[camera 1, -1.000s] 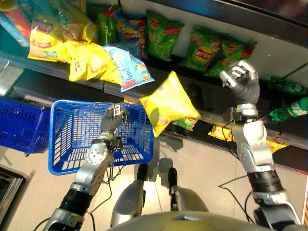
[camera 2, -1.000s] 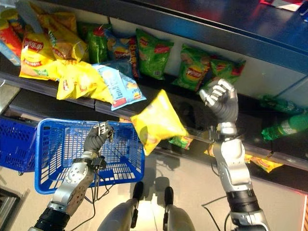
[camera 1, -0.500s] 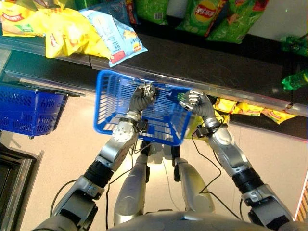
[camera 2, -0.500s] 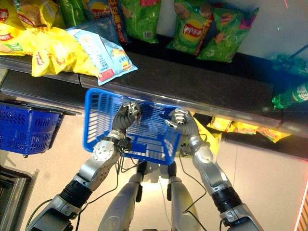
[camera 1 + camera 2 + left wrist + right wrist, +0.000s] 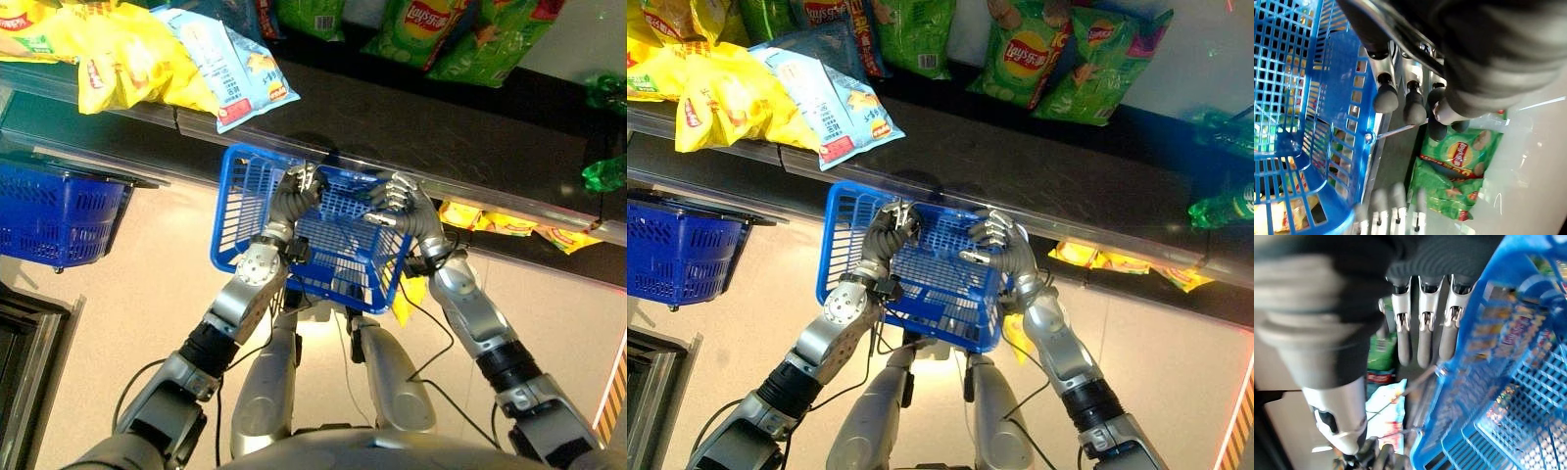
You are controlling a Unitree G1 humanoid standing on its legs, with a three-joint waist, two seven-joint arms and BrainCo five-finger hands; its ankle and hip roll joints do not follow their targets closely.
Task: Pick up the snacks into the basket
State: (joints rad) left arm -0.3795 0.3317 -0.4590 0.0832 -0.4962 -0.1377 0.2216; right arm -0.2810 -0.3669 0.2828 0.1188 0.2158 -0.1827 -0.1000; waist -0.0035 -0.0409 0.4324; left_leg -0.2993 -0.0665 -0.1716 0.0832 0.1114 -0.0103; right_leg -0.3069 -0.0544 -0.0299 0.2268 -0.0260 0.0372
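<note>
Closest in, the robot holds the blue basket (image 5: 257, 176) up, tipped, between both arms. The left hand (image 5: 294, 192) is curled round its handle; the right hand (image 5: 404, 204) sits against the far rim, though I cannot tell if it grips. A yellow bag (image 5: 406, 294) peeks out by the basket's low corner, under the right hand – inside or behind, I cannot tell. So at most one snack is in. Beyond, the shelf (image 5: 411, 127) has plenty left – a pale blue bag (image 5: 235, 64), green bags (image 5: 460, 29).
</note>
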